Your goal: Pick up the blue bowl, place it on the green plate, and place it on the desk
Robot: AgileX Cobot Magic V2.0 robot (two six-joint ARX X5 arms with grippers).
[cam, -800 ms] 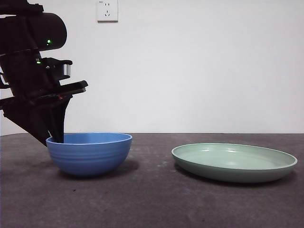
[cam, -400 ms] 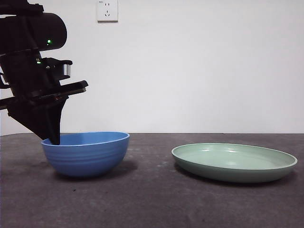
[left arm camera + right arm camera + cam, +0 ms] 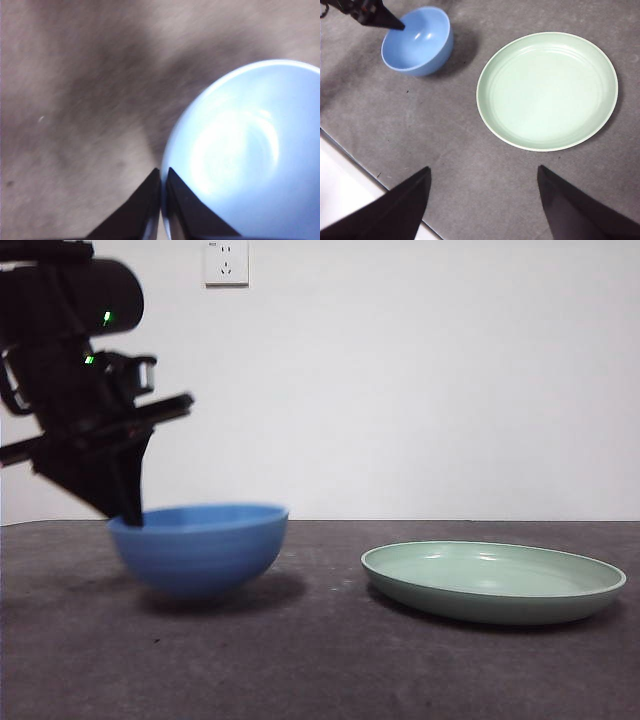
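Note:
The blue bowl [image 3: 200, 550] hangs just above the desk [image 3: 320, 670] at the left, slightly tilted and blurred. My left gripper [image 3: 128, 515] is shut on its left rim, one jaw inside and one outside; in the left wrist view the left gripper [image 3: 162, 175] pinches the rim of the blue bowl [image 3: 245, 160]. The green plate [image 3: 493, 580] lies flat and bare on the right. The right wrist view looks down on the blue bowl [image 3: 417, 42] and the green plate [image 3: 547, 90], with my right gripper [image 3: 484, 170] open high above the desk [image 3: 445, 130], holding nothing.
A white wall socket [image 3: 226, 262] is on the pale wall behind. In the right wrist view the desk's edge [image 3: 355, 160] runs diagonally at the lower left, with a white surface beyond it. Bare desk separates bowl and plate.
The bowl has risen off the desk and shifted a little to the right with the left gripper. The plate has not moved.

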